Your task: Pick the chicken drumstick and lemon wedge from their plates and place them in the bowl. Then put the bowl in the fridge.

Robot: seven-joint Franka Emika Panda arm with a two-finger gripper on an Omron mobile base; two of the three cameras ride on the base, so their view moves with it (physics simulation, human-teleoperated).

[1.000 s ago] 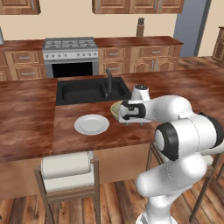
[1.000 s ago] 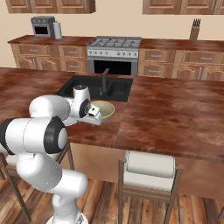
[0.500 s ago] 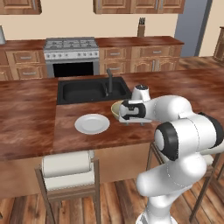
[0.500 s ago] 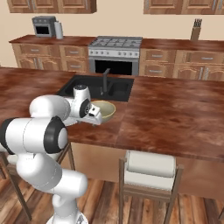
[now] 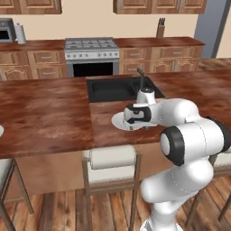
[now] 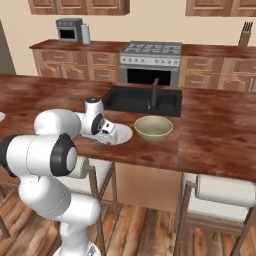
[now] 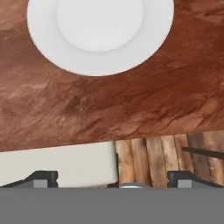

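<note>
The round olive-tan bowl [image 6: 153, 128] with its paler inside sits on the reddish-brown wooden counter [image 6: 220, 132], just in front of the black sink [image 6: 142, 99]. Beside it lies a flat round white plate [image 7: 99, 33] — the two-finger gripper [image 7: 111, 180] hangs above the plate's near edge, its dark tips spread wide apart, nothing between them.

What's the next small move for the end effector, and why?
Probably keep moving the end effector left, toward the other plate. It is open, the plate below it is bare, and another plate lies farther left. The bowl looks empty.
</note>
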